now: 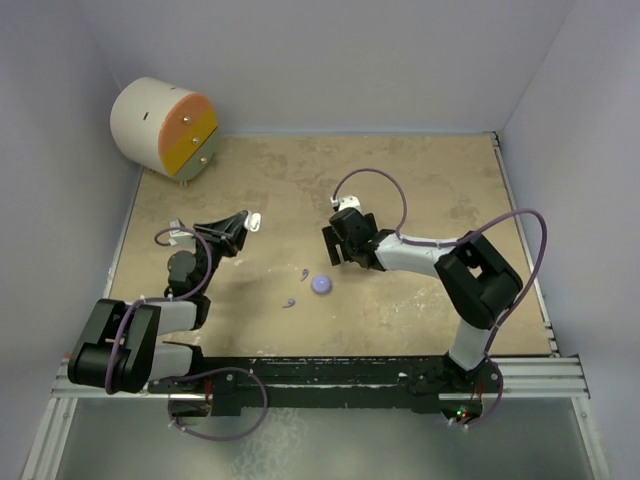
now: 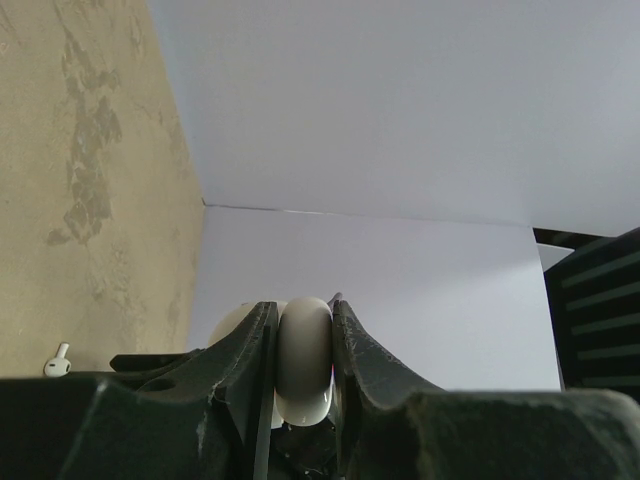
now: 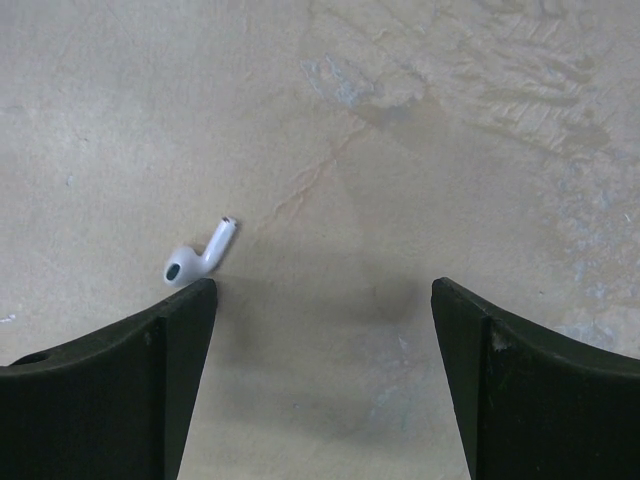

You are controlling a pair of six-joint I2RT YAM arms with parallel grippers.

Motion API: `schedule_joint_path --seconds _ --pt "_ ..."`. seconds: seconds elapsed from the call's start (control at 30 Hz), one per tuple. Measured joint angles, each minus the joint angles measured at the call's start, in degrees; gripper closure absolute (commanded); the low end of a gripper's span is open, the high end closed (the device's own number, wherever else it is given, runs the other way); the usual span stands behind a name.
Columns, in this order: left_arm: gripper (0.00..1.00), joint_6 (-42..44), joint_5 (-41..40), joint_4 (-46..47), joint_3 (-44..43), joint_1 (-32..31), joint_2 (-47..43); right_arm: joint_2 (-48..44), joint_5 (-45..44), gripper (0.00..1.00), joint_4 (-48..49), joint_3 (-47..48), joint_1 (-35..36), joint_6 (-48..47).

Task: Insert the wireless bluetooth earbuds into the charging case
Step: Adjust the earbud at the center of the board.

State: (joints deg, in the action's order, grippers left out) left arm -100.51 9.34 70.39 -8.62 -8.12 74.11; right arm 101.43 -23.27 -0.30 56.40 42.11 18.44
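Near the middle of the table (image 1: 430, 180), a near lilac earbud (image 1: 289, 303) and a far lilac earbud (image 1: 304, 274) lie loose just left of the one lilac charging case (image 1: 321, 284), neither of them inserted. Farther out, the left gripper (image 1: 243, 220) is clenched across the one white charging case (image 2: 303, 355), probably to steady it for loading. To its right, the right gripper (image 3: 325, 300) hangs spread and empty over a white earbud (image 3: 195, 258), seemingly lining up a pick. The left wrist view also shows a lone white earbud (image 2: 57, 362) on the table; I cannot tell whether it is the same one.

Case (image 1: 321, 284) on table (image 1: 420, 170); two earbuds (image 1: 304, 274), apparently, just left.
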Motion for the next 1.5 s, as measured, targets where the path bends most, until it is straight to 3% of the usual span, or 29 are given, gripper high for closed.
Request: schedule_joint_path --seconds 1.5 --pt "1.00 -0.9 1.2 2.8 1.0 2.1 2.2 13.6 2.2 0.10 2.1 17.7 4.8 -1.7"
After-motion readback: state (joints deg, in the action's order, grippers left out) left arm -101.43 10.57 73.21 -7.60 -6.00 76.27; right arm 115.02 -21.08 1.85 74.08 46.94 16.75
